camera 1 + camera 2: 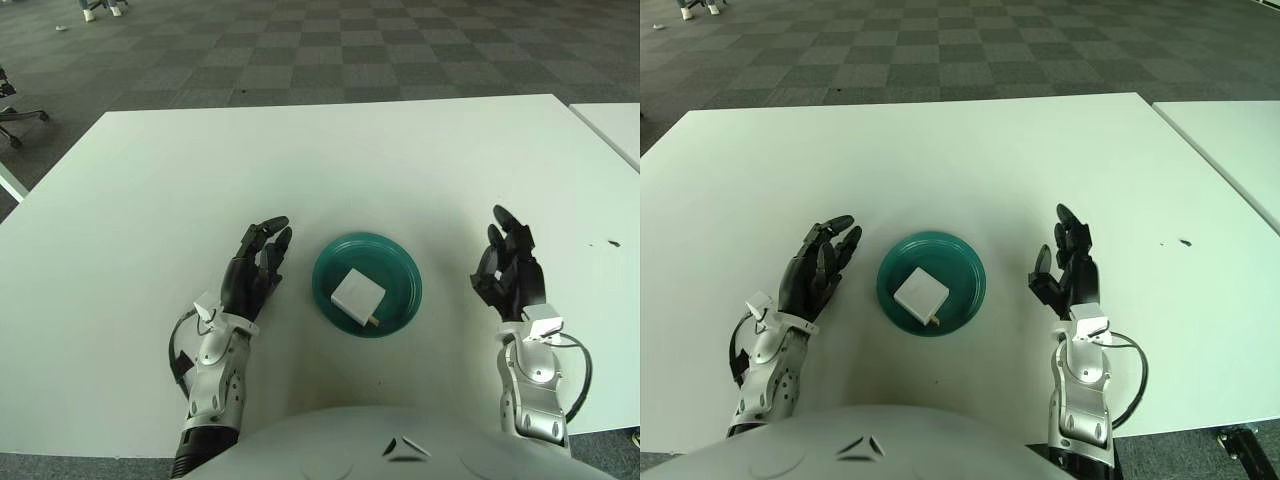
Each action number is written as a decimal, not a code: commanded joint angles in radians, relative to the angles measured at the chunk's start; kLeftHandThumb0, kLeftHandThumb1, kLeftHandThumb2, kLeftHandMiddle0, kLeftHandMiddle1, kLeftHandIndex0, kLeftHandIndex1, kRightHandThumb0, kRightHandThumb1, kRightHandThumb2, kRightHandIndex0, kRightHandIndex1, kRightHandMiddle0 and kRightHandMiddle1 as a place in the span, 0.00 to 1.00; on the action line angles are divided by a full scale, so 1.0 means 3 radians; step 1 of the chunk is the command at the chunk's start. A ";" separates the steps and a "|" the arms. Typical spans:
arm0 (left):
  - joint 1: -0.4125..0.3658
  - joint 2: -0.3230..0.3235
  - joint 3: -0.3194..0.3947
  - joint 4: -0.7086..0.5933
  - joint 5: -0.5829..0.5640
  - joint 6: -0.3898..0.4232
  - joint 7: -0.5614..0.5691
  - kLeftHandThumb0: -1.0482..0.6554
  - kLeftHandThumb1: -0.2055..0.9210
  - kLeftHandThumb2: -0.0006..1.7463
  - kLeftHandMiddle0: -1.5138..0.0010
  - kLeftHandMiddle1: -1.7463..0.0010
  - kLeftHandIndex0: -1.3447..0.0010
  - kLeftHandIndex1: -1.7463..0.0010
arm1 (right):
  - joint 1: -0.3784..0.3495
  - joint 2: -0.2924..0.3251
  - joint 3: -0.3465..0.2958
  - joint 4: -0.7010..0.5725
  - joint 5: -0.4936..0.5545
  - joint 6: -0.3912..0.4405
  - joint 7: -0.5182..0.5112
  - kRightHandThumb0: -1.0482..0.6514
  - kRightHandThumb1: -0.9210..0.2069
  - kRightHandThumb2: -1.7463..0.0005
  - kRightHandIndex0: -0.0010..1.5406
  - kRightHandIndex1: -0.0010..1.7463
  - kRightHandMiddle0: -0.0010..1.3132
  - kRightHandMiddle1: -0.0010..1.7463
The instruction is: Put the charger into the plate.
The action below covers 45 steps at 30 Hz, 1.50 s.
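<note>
With the charger (pixel 357 294) lying inside the green plate (pixel 401 270), the right hand (pixel 509 268) at its 3 o'clock and the left hand (pixel 256 268) at its 9 o'clock are both released and empty, so a careless sweep could knock the plate.

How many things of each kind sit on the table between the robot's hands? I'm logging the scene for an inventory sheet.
White charger: 1, lying in the plate
Green plate: 1
Total: 2
The left hand shows left of the plate and the right hand right of it, both open and holding nothing.
</note>
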<state>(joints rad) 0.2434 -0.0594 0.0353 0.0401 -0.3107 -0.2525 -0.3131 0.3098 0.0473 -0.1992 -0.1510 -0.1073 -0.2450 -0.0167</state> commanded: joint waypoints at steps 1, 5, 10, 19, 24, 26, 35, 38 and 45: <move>0.0055 0.0030 0.0026 0.0027 -0.0028 0.0007 -0.0028 0.12 1.00 0.34 0.72 1.00 0.80 0.37 | -0.0063 -0.0052 0.0038 0.0124 -0.0023 -0.0159 -0.0063 0.06 0.00 0.48 0.11 0.02 0.00 0.28; 0.0130 -0.0002 -0.0013 -0.0010 -0.0001 -0.0030 -0.0029 0.12 1.00 0.34 0.72 1.00 0.80 0.37 | -0.0059 -0.0070 0.0108 0.0242 -0.0073 -0.0257 -0.0118 0.07 0.00 0.47 0.10 0.02 0.00 0.27; 0.0265 -0.0078 -0.0128 -0.0094 0.0077 -0.0094 0.0014 0.12 1.00 0.34 0.72 1.00 0.80 0.37 | -0.0042 -0.0151 0.0141 0.0352 -0.0034 -0.0357 -0.0097 0.08 0.00 0.46 0.10 0.01 0.00 0.26; 0.0516 -0.0253 -0.0415 -0.0207 0.0301 -0.0247 0.0158 0.12 1.00 0.34 0.72 1.00 0.80 0.37 | 0.0014 -0.0388 0.0107 0.0429 0.0342 -0.0462 0.0266 0.07 0.00 0.45 0.09 0.01 0.00 0.23; 0.0641 -0.0317 -0.0586 -0.0242 0.0416 -0.0337 0.0258 0.12 1.00 0.34 0.72 1.00 0.80 0.37 | -0.0130 -0.0279 0.0192 0.0600 0.0444 -0.0442 0.0262 0.06 0.00 0.48 0.08 0.00 0.00 0.27; 0.0679 -0.0325 -0.0641 -0.0254 0.0445 -0.0365 0.0295 0.12 1.00 0.34 0.72 1.00 0.80 0.37 | -0.0137 -0.0283 0.0186 0.0629 0.0479 -0.0456 0.0273 0.06 0.00 0.49 0.08 0.00 0.00 0.28; 0.0983 -0.0225 -0.0366 -0.0365 0.1023 -0.0611 0.0949 0.12 1.00 0.54 0.79 1.00 0.98 0.53 | -0.0150 -0.0374 0.0316 0.0759 0.0247 -0.0508 0.0251 0.05 0.00 0.48 0.08 0.01 0.00 0.31; 0.0966 -0.0199 -0.0340 -0.0328 0.1033 -0.0658 0.0984 0.12 1.00 0.56 0.80 1.00 0.99 0.55 | -0.0202 -0.0308 0.0449 0.0738 0.0157 -0.0400 0.0223 0.05 0.00 0.47 0.08 0.00 0.00 0.29; 0.0957 -0.0165 -0.0252 -0.0390 0.1217 -0.0689 0.1171 0.13 1.00 0.57 0.83 1.00 1.00 0.60 | -0.0365 -0.0249 0.0632 0.0840 0.0208 -0.0296 0.0278 0.06 0.00 0.47 0.08 0.00 0.00 0.27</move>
<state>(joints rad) 0.5221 -0.1120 -0.0500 -0.0758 0.0262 -0.4748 0.0116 0.2121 -0.0346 -0.0316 0.0656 -0.0535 -0.3626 0.0518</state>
